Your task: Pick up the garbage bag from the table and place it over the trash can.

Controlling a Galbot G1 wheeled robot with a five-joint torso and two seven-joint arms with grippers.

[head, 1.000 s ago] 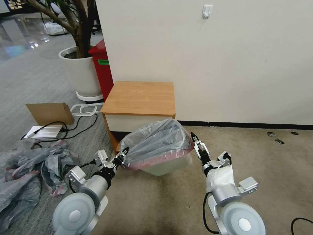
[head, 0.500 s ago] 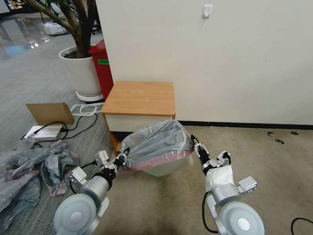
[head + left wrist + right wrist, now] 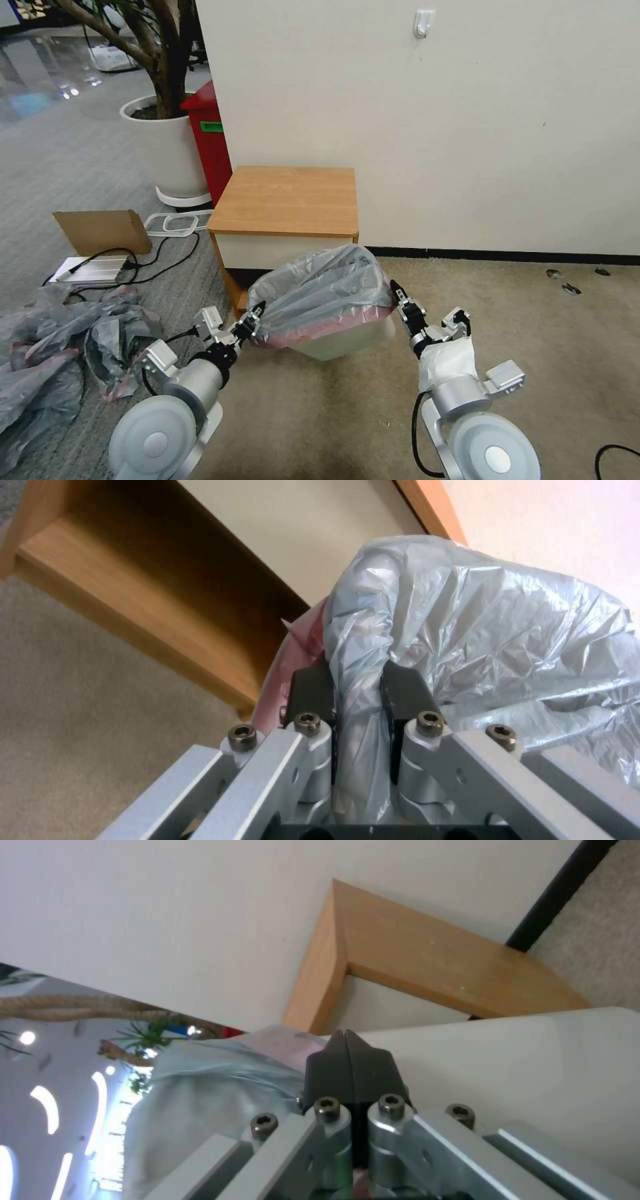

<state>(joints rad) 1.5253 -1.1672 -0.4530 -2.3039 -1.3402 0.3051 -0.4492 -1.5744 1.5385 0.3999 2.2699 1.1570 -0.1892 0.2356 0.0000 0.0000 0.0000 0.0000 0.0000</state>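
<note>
The garbage bag (image 3: 320,290), crinkly grey plastic with a pink-red rim band, is draped over the cream-white trash can (image 3: 347,343), which stands on the carpet in front of the wooden table (image 3: 287,200). My left gripper (image 3: 255,311) is shut on the bag's left edge; in the left wrist view a bunch of bag (image 3: 467,630) is pinched between the dark fingers (image 3: 310,690). At the bag's right rim my right gripper (image 3: 395,288) is shut, its fingertips (image 3: 348,1060) pressed together beside the pink band (image 3: 280,1045) and the can's wall (image 3: 533,1065).
A heap of grey plastic sheeting (image 3: 53,347), a cardboard piece (image 3: 100,230) and cables (image 3: 153,253) lie on the floor to the left. A red bin (image 3: 210,140) and a white plant pot (image 3: 163,147) stand behind the table. Open carpet (image 3: 553,333) lies to the right.
My right gripper has closed at the bag's right rim. The left gripper has hardly moved.
</note>
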